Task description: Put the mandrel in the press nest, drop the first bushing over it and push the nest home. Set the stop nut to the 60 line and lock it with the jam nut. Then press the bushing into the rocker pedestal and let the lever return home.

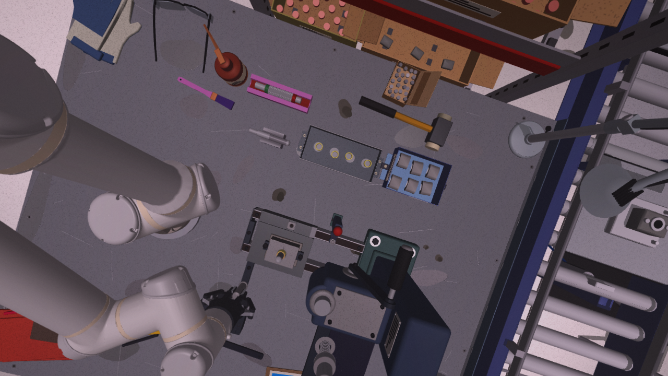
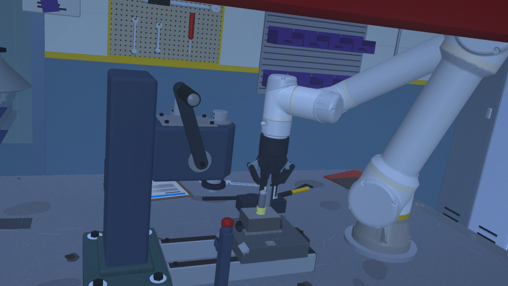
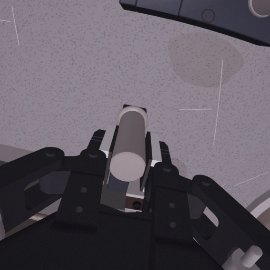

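Observation:
Largely hidden under my wrist from above, a grey handle post (image 3: 129, 141) stands at the outer end of the slide, and my gripper (image 3: 129, 153) (image 1: 232, 299) (image 2: 269, 185) is closed around it. The post joins a bar that runs to the press nest (image 1: 279, 250) (image 2: 259, 222), a grey block on its rails, out from under the ram. The mandrel (image 2: 262, 199) stands upright in the nest with a yellow bushing (image 2: 261, 210) around its base. The blue arbor press (image 1: 364, 308) stands beside the rails, its black lever (image 2: 188, 126) tilted upward.
A grey tray (image 1: 340, 153) with several brass bushings sits in mid-table next to a blue tray (image 1: 415, 175) of pedestals. A red-knobbed post (image 1: 337, 230) (image 2: 226, 245) stands by the rails. A mallet (image 1: 411, 120), spare pins (image 1: 271, 136) and an oil bottle (image 1: 230, 68) lie farther back.

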`<state>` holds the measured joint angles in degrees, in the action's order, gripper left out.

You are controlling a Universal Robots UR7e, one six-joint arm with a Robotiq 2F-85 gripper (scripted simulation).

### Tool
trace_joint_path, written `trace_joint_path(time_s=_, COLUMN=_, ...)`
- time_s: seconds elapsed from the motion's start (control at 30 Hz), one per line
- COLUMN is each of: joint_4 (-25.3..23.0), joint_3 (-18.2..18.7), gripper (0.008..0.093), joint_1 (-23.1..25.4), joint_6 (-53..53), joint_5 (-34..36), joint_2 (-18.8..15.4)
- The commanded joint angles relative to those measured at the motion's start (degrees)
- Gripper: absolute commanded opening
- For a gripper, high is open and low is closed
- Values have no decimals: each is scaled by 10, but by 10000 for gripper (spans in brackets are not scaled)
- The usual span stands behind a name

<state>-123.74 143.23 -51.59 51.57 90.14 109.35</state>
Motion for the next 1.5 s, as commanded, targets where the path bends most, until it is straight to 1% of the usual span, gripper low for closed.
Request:
trace_joint_path(time_s=0.0, joint_4=-2, joint_3=-1, gripper=80, joint_1=1, joint_6=-1, joint_5=-1, joint_2=-1)
trace_joint_path(time_s=1.47, joint_4=-25, joint_3=-42, gripper=80, joint_1=53, joint_6=-53, joint_5=-1, joint_2=-65)
